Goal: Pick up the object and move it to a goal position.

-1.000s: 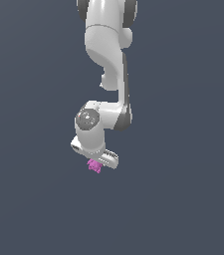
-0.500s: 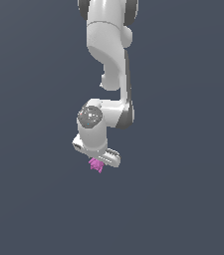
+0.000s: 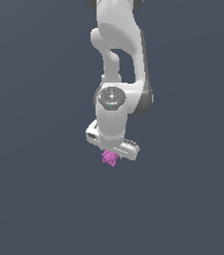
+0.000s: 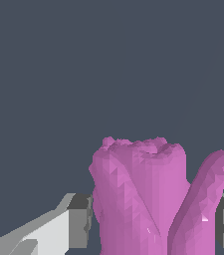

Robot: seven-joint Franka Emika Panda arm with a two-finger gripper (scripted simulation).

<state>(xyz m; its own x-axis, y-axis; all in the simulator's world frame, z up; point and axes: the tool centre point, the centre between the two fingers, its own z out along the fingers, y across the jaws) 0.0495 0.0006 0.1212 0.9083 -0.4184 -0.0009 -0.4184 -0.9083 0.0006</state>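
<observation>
The object (image 3: 109, 158) is a small magenta-pink lumpy piece with spiky edges, hanging just under the white hand in the exterior view. My gripper (image 3: 111, 150) is shut on it. Seen from the wrist, the object (image 4: 141, 199) fills the space between the two grey fingers (image 4: 78, 219), and a rounded lobe of it sticks out to one side. It is held in the air, with only the plain dark grey background behind it.
The white arm (image 3: 118, 55) comes down from the top of the exterior view to the hand. Around it there is only an even dark grey background, with no other objects, edges or goal marker showing.
The arm has carried the object toward the exterior view's right and a little upward, mostly in the last half second. The grip on the object is unchanged.
</observation>
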